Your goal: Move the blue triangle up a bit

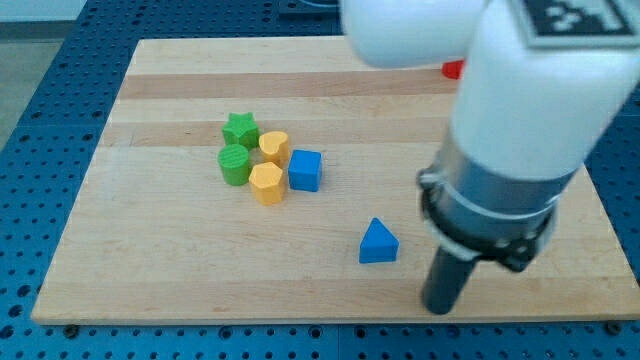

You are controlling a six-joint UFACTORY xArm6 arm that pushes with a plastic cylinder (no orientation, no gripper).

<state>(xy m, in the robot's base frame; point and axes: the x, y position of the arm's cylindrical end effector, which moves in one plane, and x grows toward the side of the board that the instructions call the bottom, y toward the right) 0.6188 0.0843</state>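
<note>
Camera view shows a wooden board (pixel 150 260) lying on a blue perforated table (pixel 40 110), with the blue triangle (pixel 378 243) as the reference for everything else. The blue triangle sits toward the view's bottom of the board, right of centre, apart from every other block. My tip (pixel 440 308) rests to the view's right of the blue triangle and a little lower, near it but not touching. There is no gripper on this arm: only the straight dark rod, and it holds nothing. The bulky white and grey arm body (pixel 520 130) rises above the rod, to the upper right of the blue triangle, covering much of that side of the board.

Up and to the view's left of the blue triangle stands a tight cluster. The blue cube (pixel 305 170) is the nearest member. Just left of it lies a yellow block (pixel 266 183), with another yellow block (pixel 275 147) above. Farther left are a green cylinder (pixel 235 164) and a green star (pixel 240 130). A small red block (pixel 453 69) peeks out by the arm, well above the blue triangle.
</note>
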